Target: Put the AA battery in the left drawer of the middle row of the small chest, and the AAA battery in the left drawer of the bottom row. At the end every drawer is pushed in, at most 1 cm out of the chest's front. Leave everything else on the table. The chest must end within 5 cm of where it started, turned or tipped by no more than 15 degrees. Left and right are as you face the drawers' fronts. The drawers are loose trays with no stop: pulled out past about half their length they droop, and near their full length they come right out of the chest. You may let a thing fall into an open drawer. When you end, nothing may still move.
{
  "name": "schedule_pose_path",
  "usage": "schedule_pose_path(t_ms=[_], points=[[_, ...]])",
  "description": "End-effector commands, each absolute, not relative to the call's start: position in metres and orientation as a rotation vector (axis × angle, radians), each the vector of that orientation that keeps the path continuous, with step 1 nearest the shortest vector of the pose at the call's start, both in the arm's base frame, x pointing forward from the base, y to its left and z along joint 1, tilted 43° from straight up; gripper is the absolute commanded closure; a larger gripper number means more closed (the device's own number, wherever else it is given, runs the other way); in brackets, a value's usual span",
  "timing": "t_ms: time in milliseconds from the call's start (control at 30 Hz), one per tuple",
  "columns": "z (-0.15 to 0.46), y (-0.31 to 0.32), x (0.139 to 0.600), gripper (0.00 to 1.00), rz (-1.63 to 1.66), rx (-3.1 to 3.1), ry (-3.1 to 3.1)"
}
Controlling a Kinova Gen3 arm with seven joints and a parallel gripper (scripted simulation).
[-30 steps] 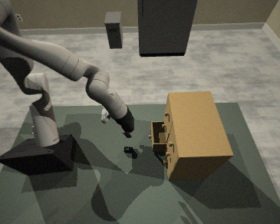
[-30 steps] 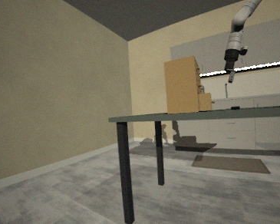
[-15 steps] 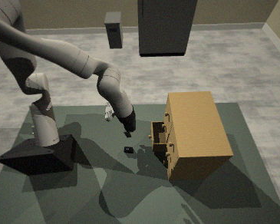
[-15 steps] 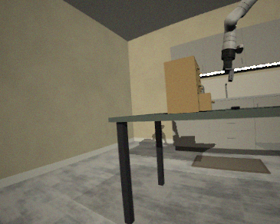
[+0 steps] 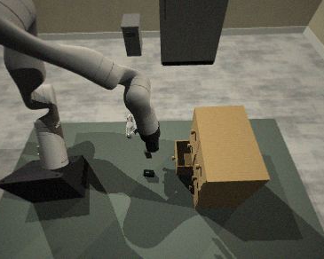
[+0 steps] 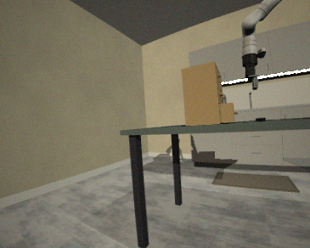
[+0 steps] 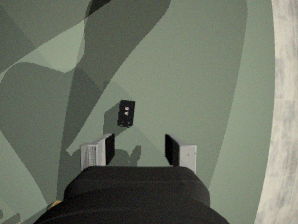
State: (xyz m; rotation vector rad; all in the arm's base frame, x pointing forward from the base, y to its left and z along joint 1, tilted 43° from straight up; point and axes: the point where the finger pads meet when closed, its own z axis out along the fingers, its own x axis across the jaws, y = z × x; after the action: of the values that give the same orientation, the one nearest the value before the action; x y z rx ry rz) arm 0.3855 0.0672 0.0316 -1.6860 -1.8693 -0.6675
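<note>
Open drawer [image 5: 177, 155] [image 6: 228, 113], inside visible (top only).

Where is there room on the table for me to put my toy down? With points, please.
There's bare green table [image 5: 167, 235] between the robot's base [image 5: 56, 186] and the small black block [image 5: 148, 173] [image 7: 126, 113]. It's crowded between that block and the open drawer [image 5: 183, 169] [image 6: 227, 113], with the fingers [image 5: 150, 154] [image 6: 255, 85] hanging close by.

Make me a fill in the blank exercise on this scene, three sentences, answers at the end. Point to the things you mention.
The gripper [image 5: 148, 154] [image 6: 253, 88] [image 7: 139, 144] is ____, not shut.
The small black block [image 5: 148, 173] [image 6: 260, 120] [image 7: 126, 113] lies on the ____.
The chest [image 5: 226, 142] [image 6: 200, 94] has one ____ plainly pulled out.

Missing words: open; table; drawer.
</note>
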Motion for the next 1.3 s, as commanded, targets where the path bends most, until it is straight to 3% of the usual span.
schedule_pose_path(t_ms=[0,1267], points=[[0.0320,0.0683,0.3886,0.00,-0.657,-1.676,-1.873],[0.0347,0.0659,0.3891,0.00,-0.576,-1.627,-1.875]])
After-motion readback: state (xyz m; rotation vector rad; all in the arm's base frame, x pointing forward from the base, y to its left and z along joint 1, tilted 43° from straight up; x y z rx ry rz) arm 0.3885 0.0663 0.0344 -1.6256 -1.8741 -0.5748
